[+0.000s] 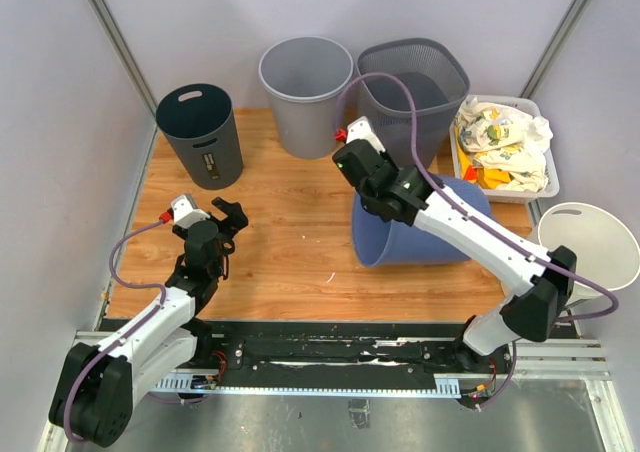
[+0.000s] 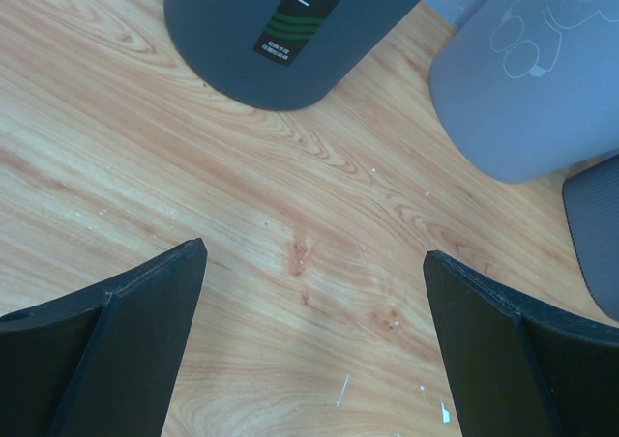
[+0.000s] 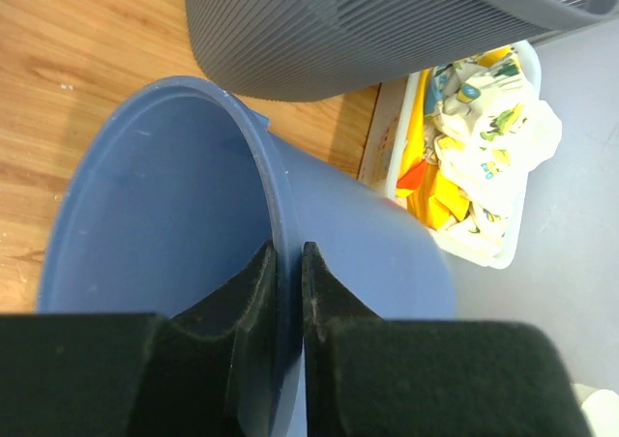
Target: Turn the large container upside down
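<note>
Right pincer (image 3: 288,255) clamped on rim of blue bucket (image 3: 164,195), lying on its side on desk (image 1: 290,222) nr mesh bin (image 3: 368,31). Single pinch pt on thin wall: bucket may slip or swing into bin. Left pincer (image 2: 314,253) apart, empty.

From above, the right arm (image 1: 470,227) covers much of the large blue plastic bucket (image 1: 385,244). The left wrist view's top edge cuts off the dark grey round bin (image 2: 213,31) and its label (image 2: 288,19).
</note>
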Robot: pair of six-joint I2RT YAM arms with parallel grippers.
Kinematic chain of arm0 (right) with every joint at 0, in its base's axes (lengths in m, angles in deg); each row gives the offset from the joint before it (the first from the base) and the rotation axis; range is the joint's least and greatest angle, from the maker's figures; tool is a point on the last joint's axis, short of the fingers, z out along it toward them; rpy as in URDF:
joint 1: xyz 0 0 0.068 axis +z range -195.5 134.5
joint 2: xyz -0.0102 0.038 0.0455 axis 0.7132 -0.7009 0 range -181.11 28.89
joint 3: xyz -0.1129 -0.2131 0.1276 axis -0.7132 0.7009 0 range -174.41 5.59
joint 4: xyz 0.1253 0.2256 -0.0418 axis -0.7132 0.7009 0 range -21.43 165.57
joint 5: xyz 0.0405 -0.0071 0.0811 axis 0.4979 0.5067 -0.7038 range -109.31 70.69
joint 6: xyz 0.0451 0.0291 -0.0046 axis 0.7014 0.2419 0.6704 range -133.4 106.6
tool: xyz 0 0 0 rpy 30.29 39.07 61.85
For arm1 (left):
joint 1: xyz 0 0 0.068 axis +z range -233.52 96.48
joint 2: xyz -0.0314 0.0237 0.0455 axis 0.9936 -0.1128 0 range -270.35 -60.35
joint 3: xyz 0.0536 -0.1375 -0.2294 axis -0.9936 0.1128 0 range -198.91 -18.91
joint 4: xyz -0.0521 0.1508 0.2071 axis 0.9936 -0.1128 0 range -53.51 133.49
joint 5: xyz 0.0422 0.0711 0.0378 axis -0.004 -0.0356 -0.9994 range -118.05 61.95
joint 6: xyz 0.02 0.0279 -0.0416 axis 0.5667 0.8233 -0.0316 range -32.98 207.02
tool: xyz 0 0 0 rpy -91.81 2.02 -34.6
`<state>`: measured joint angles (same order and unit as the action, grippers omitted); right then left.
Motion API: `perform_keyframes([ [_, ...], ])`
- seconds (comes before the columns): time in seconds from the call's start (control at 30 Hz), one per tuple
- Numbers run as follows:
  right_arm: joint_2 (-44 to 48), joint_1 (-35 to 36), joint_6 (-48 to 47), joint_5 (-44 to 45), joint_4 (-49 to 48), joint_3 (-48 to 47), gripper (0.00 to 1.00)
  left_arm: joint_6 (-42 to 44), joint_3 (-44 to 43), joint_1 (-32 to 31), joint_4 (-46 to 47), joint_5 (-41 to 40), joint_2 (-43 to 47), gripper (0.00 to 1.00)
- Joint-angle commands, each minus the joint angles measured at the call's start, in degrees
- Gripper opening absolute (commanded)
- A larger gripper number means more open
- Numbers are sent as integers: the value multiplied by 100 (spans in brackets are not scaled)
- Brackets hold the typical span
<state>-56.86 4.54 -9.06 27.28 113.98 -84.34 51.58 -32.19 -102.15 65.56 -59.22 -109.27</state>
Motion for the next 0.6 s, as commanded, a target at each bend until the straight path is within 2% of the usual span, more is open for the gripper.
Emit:
perform_keyframes([
  [0.0, -155, 98, 433, -13, -350, 446, 1, -59, -155, -43, -36, -51, 98, 100],
  [0.17, -112, 137, 725, -210, -773, 945, 1, -60, -117, -40, 2, -43, 99, 100],
  [0.2, -76, 137, 742, -264, -870, 1049, 4, -61, -120, -39, 14, -29, 75, 100],
  [0.27, 29, 142, 791, -400, -1073, 1264, 33, -66, -130, -39, 32, -21, 24, 100],
  [0.33, 195, 138, 858, -534, -1286, 1488, 49, -68, -138, -44, 23, -22, -10, 100],
  [0.43, 611, 131, 873, -809, -1839, 1964, 60, -94, -113, -44, 0, -53, 92, 100],
  [0.57, 1385, 98, 865, -1265, -2859, 2838, 59, -81, 19, -44, 123, -21, 318, 100],
])
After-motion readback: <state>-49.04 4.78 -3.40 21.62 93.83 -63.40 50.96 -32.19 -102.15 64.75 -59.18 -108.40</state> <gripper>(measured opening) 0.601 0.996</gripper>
